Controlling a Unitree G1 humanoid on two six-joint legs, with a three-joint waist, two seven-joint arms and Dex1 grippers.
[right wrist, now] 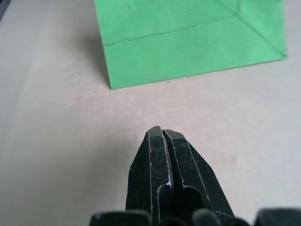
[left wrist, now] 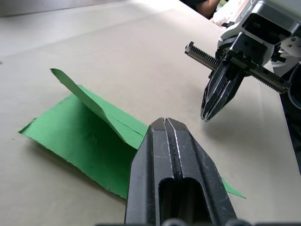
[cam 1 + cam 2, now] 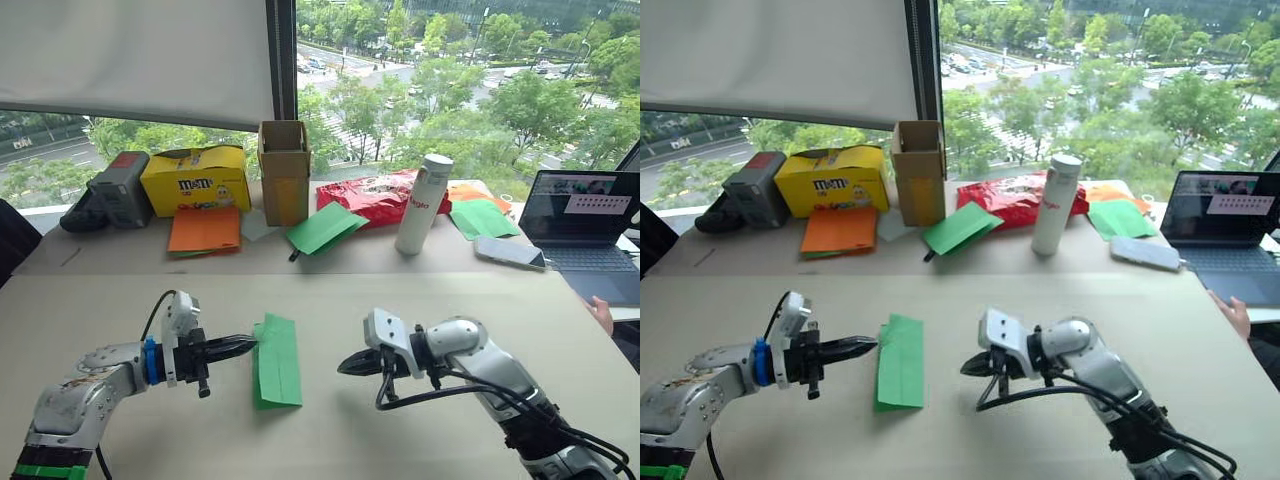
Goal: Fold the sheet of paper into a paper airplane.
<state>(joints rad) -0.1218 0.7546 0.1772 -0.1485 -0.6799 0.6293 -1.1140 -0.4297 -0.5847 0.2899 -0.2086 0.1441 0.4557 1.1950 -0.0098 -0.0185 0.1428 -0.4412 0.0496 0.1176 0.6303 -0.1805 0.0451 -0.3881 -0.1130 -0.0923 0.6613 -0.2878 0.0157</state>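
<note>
Risk first: the left gripper [image 3: 250, 345] has its fingers closed to a point with the tip at the left edge of the sheet of paper [image 3: 276, 360]. From the left wrist view the tip sits over the sheet, so it looks more like pressing than gripping; nothing is visibly held between the fingers. If it pushes sideways from here, the thin sheet probably slides on the smooth bench [image 3: 320, 300] instead of creasing. One flap stands up off the sheet in the left wrist view [image 2: 89, 101]; a push on it off-line would likely set a crooked crease or spring the earlier fold open.

The right gripper [image 3: 348, 364] is also pinched fully closed, empty, hovering just off the bench, near the sheet's right edge but apart from it. With nothing pinning that side, the sheet has no anchor against the left gripper's push. That's the main failure cause, in my view.

Sheet state: bright green, matte, folded into a narrow upright strip lying between the two grippers at mid-bench. The right wrist view shows a straight crease line across it and a diagonal one running to a corner [image 1: 188, 35]. Layered, edges fairly clean, no pointed nose visible yet, so it's judged early to mid fold, not an airplane.

Clutter along the far side (orange paper sheets [image 3: 204, 229], other green sheets, bottle [image 3: 423, 203]) is well apart, no interference.
</note>
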